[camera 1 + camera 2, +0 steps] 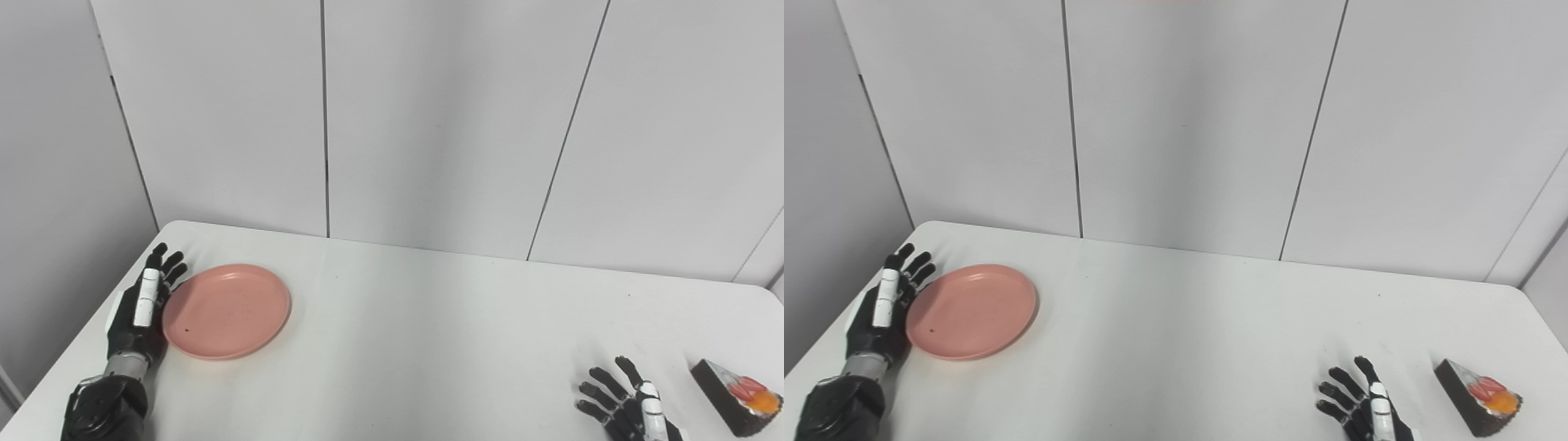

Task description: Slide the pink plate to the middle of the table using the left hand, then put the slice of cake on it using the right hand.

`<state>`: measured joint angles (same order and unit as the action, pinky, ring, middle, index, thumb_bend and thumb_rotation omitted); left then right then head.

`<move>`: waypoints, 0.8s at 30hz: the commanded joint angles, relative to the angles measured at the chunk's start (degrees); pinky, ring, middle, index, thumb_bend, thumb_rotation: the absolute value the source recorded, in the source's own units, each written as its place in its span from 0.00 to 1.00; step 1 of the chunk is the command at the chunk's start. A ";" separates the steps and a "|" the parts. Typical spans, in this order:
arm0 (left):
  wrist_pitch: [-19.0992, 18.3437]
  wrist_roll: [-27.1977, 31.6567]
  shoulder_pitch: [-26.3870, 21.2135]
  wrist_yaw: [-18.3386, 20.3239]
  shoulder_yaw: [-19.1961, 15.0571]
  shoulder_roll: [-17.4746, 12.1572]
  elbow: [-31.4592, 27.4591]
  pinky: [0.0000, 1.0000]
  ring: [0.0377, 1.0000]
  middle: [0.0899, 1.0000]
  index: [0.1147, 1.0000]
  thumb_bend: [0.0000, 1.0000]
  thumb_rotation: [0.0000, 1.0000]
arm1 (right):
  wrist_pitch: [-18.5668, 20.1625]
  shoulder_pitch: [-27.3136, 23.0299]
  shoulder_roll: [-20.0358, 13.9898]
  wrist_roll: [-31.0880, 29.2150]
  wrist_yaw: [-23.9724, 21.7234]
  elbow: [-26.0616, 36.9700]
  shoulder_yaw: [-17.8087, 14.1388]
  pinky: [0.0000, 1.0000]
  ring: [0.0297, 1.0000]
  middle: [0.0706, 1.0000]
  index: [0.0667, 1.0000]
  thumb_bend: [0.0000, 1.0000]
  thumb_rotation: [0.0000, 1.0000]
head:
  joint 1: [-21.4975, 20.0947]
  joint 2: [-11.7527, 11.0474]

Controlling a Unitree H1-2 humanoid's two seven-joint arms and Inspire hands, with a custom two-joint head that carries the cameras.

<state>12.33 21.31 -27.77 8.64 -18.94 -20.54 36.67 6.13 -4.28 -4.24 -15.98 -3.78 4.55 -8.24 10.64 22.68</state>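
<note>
Setting: white table (pixel 429 318) against pale panelled walls.
Right hand (pixel 1363 404): at the near edge, fingers spread, empty, near the cake but apart from it.
Cake (pixel 1476 395): near right corner, dark wedge with red and orange topping, lying on the table.
Left hand (pixel 142 306): flat and open on edge, fingers extended, pressed against the plate's left rim.
Plate (pixel 226 310): pink, empty, far left, well short of the middle.
Risk: uneven push could spin the plate or let it slip past the fingertips; too much force could send it beyond centre.
</note>
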 commanded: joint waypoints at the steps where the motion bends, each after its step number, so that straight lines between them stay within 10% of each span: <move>1: -0.38 -0.71 -0.27 0.64 0.95 0.36 -1.70 0.84 0.91 0.89 0.92 0.97 0.83 | 0.39 0.75 0.02 -0.07 -0.21 -0.21 0.16 0.69 0.73 0.77 0.90 0.59 0.88 | -0.07 0.12; 24: -3.45 -4.14 -2.25 1.28 9.05 8.61 -2.20 0.80 0.91 0.89 0.93 0.92 0.84 | -0.07 0.88 1.07 -0.08 -0.17 0.37 0.31 0.65 0.70 0.73 0.87 0.62 0.83 | -2.26 1.50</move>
<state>10.22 17.54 -30.27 9.24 -10.40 -12.92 34.46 5.93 -4.22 -3.70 -15.31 -3.70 4.61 -8.07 8.35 24.17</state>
